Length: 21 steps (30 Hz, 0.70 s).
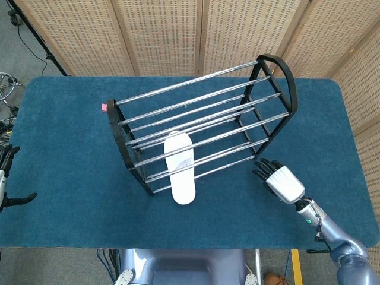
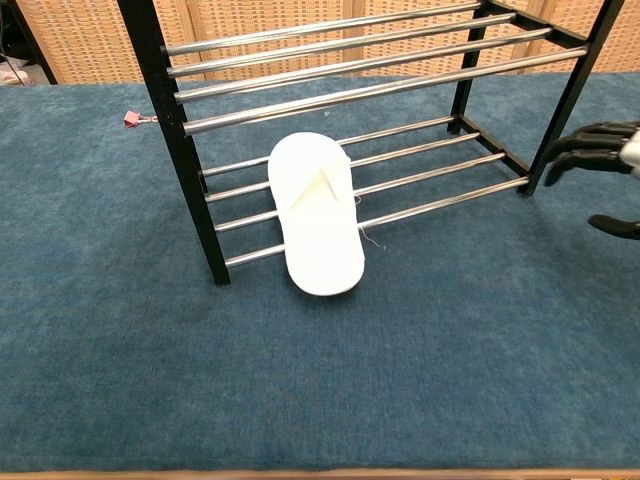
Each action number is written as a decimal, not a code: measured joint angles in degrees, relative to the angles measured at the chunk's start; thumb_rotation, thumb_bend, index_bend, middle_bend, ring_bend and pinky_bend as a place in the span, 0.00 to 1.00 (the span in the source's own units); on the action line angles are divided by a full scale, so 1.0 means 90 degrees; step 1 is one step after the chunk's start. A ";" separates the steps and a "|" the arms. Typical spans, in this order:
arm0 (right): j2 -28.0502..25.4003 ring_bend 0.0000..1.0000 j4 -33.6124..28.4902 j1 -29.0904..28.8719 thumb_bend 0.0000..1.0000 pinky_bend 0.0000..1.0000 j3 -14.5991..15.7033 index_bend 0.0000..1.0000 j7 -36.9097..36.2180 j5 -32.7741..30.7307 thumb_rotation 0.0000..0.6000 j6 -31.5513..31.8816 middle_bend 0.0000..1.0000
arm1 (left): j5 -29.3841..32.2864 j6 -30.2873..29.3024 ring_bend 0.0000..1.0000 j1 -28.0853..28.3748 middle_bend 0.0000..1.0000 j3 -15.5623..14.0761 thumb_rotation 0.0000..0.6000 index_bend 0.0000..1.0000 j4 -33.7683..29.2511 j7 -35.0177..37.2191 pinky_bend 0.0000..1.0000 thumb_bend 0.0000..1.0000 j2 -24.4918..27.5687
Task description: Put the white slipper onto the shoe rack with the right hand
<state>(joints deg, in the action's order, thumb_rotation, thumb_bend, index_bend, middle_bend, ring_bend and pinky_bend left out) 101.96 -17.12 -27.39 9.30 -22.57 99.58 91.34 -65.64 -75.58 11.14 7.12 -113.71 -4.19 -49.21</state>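
no readable text or labels.

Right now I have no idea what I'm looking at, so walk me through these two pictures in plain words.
This is a two-armed robot with humanlike hands, working at a blue table. One picture looks down from its head, the other looks forward from its chest. A metal shoe rack stands on the table, and a white slipper lies across its lowest bars, heel poking out in front. The right hand is beside the rack, fingers spread, holding nothing. The left hand shows at the table's edge, also empty.
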 measured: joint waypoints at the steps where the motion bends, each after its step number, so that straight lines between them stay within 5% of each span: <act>1: -0.0046 0.21 -0.0026 0.0074 0.38 0.38 -0.0005 0.30 0.0001 -0.0019 1.00 0.0015 0.23 | -0.0014 -0.0001 0.00 -0.0004 0.00 -0.0003 1.00 0.00 0.0000 0.0010 0.00 0.00 0.0004; 11: -0.0728 0.16 -0.0671 0.0874 0.38 0.33 -0.0232 0.22 -0.0037 -0.0524 1.00 -0.0210 0.19 | -0.0292 -0.0072 0.00 -0.0068 0.00 -0.0085 1.00 0.00 -0.0046 0.0038 0.00 0.00 0.0023; 17: -0.1675 0.07 -0.2581 0.1182 0.38 0.25 -0.0419 0.18 0.0511 -0.0992 1.00 -0.0587 0.11 | -0.0435 -0.0140 0.00 -0.0129 0.00 -0.0155 1.00 0.00 -0.0098 0.0018 0.00 0.00 0.0004; 21: -0.2559 0.03 -0.4727 0.1381 0.38 0.19 -0.0543 0.17 0.1114 -0.1387 1.00 -0.0804 0.07 | -0.0607 -0.0272 0.00 -0.0219 0.00 -0.0223 1.00 0.00 -0.0156 0.0028 0.00 0.00 -0.0017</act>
<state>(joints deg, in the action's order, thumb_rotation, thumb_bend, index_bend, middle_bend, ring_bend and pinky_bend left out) 78.93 -59.66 -14.95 4.41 -12.54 87.10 84.11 -71.10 -78.03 9.17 5.11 -115.11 -3.94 -49.36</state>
